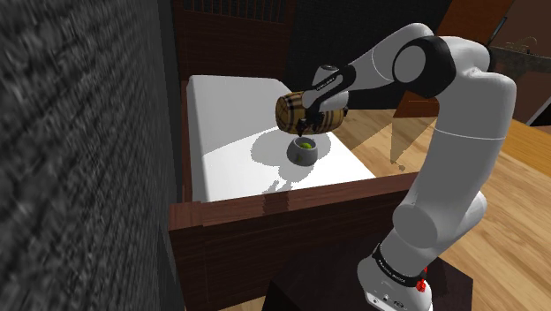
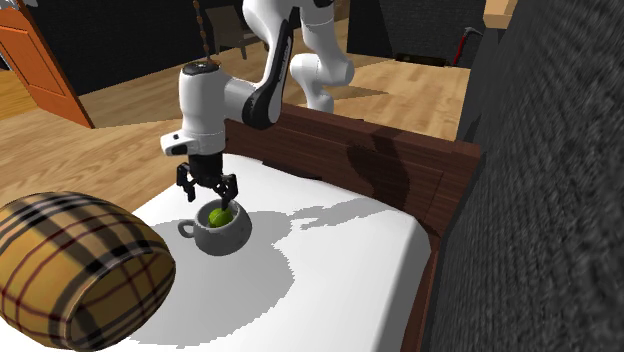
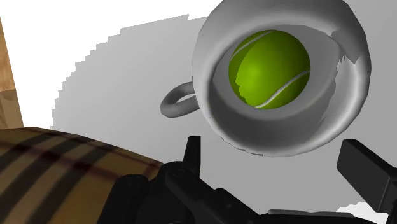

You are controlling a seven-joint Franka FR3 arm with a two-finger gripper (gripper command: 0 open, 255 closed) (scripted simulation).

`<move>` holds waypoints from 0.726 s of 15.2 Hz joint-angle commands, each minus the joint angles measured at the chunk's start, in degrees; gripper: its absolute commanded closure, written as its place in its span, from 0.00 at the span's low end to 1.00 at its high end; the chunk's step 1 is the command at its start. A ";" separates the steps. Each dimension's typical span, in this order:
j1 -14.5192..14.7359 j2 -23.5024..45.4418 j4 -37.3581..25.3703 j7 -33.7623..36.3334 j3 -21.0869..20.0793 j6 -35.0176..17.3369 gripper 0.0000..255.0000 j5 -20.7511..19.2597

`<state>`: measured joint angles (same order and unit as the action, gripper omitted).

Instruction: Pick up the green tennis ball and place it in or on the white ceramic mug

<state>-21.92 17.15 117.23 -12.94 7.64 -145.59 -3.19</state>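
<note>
Yellow-green tennis ball (image 3: 270, 69) sits inside the grey-white mug (image 3: 305, 137), low in the bowl and below the rim. The mug is upright on the white surface (image 2: 340, 270), with its handle (image 3: 175, 102) on the side toward the plaid bolster cushion (image 2: 75, 270). The gripper (image 2: 209, 193) hangs just above the mug mouth, its 2 fingers spread wide and clasping nothing, the ball apart from both.

Judgement: placement looks done. Spread fingers over the opening fit a straight drop, and the mug walls keep the ball from rolling. What remains is to lift clear without clipping the rim.

View notes:
- Wrist view looks down into the mug and confirms the ball is inside, not perched on the rim.
- Second exterior view gives the gap between fingertips and rim, plus the dark wood frame (image 2: 380, 150) beside the surface.
- Shoulder view has the cushion overlapping the hand, and the ball reads as 1 green spot.
</note>
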 commanded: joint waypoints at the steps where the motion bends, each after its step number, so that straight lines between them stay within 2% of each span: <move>1: 0.27 -2.36 0.20 0.23 0.10 2.16 0.00 -0.32; 3: 0.55 -5.03 0.19 0.47 0.16 4.84 0.00 -0.68; 11: 0.54 -5.03 0.19 0.47 0.15 4.84 0.00 -0.68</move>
